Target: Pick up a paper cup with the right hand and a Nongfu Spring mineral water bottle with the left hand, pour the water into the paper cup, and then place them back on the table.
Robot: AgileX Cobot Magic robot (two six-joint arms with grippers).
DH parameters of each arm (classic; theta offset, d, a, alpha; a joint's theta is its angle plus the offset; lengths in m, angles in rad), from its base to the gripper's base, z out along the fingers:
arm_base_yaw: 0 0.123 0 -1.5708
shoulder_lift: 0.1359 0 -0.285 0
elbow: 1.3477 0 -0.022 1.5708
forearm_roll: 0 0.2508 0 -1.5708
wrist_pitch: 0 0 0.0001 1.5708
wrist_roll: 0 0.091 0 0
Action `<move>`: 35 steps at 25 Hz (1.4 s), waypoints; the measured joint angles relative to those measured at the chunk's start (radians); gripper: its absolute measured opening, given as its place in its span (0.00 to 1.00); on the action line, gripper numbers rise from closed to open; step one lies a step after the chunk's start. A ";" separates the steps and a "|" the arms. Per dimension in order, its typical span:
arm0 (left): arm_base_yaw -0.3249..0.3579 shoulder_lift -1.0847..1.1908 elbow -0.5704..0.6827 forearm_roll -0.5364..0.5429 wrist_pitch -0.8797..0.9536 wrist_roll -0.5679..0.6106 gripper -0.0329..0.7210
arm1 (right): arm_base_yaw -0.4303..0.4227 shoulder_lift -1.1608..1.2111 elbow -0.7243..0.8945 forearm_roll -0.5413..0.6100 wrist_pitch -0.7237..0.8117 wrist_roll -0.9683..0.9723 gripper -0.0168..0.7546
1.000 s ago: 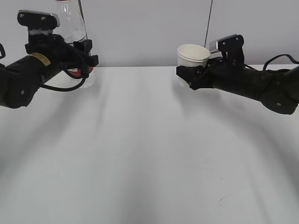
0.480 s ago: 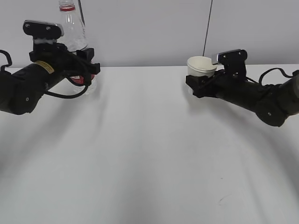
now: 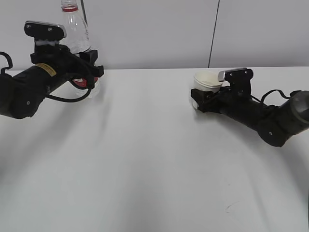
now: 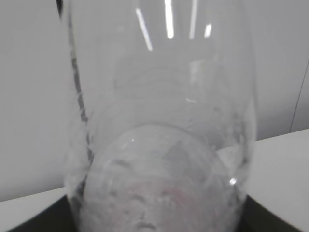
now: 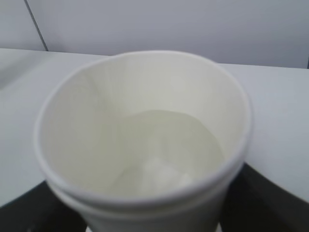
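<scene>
The clear Nongfu Spring mineral water bottle [image 3: 77,36] stands upright at the far left, red neck ring on top. My left gripper [image 3: 91,72] is shut on the bottle's labelled middle. In the left wrist view the bottle [image 4: 159,145] fills the frame between dark fingers [image 4: 53,220]. At the right, the paper cup [image 3: 207,81] sits upright in my right gripper [image 3: 202,99], shut on the cup's lower half. The cup's base is low at the table [image 3: 145,159]; whether it touches, I cannot tell. From the right wrist I look into the cup [image 5: 145,145], which holds a pale pool.
A small dark scuff mark [image 3: 228,208] lies on the white table near the front right. A grey wall with a thin dark vertical line [image 3: 214,29] runs behind the table's far edge. Cables trail from both arms.
The right arm has come down and slightly right, bringing the cup from above the table to tabletop height. The left arm lowered the bottle a little a second ago, then held still.
</scene>
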 joint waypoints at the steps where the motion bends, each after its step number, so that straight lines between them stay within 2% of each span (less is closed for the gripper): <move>1: 0.000 0.000 0.000 0.001 0.000 0.000 0.49 | 0.000 0.005 -0.002 0.003 -0.010 0.000 0.68; 11: 0.000 0.000 0.000 0.003 0.000 0.000 0.49 | 0.000 0.010 -0.004 0.007 -0.021 -0.030 0.69; 15: 0.000 0.000 0.000 0.003 0.000 0.000 0.49 | 0.000 0.010 -0.004 0.007 -0.023 -0.038 0.81; 18: 0.000 0.000 0.000 0.003 0.000 0.000 0.49 | 0.000 0.012 -0.004 0.005 -0.023 -0.038 0.84; 35: 0.000 0.000 0.000 0.003 0.000 0.000 0.49 | 0.000 0.006 -0.004 -0.001 0.010 -0.040 0.85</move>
